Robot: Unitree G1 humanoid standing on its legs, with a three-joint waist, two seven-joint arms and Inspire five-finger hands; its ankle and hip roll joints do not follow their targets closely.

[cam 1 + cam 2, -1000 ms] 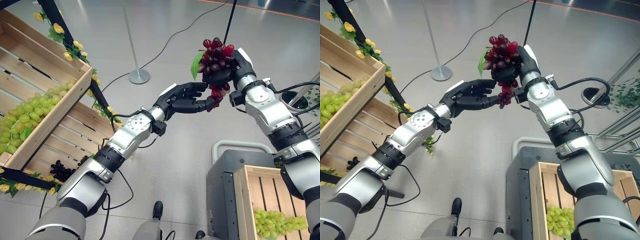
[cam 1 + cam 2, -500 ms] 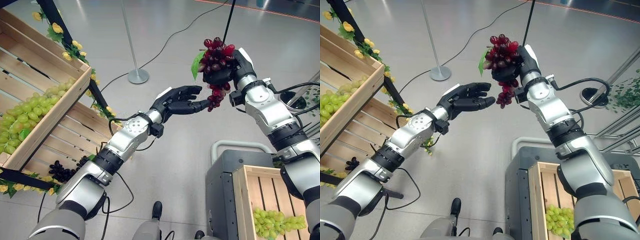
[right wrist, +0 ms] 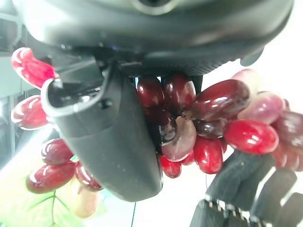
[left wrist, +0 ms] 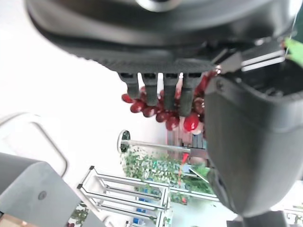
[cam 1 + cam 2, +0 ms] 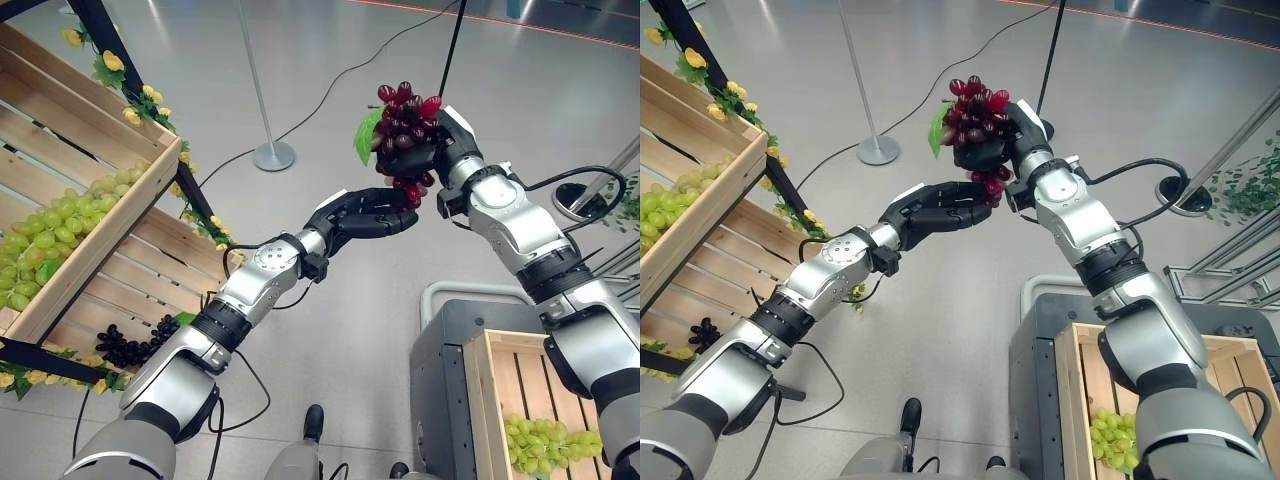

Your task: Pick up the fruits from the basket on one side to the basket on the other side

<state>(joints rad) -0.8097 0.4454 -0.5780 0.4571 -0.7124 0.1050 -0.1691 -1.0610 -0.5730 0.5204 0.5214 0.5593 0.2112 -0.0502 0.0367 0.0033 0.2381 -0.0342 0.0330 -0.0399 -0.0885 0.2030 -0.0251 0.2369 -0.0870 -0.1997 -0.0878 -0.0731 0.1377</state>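
Grapes, the red bunch [image 5: 402, 122], sit high in mid-air over the floor, clear of both crates. I have my right hand [image 5: 440, 140] curled round the bunch from the right, with a green leaf sticking out on its far side; my right wrist view shows the thumb and fingers wrapped over the berries. My left hand [image 5: 365, 213] is just beneath, fingers bent loosely, with their tips touching the lowest berries, but I can't make out a real grip there, so I read it as cupping rather than holding.

On my left the slatted shelf crate [image 5: 120, 215] carries plenty of green grapes [image 5: 55, 225], with a dark bunch [image 5: 125, 342] on the tier below. On my right the wooden box [image 5: 505, 385] holds one green bunch [image 5: 555, 445].

By my reckoning one bunch is delivered, a second is mid-transfer, and most of the fruit is left on the shelf.
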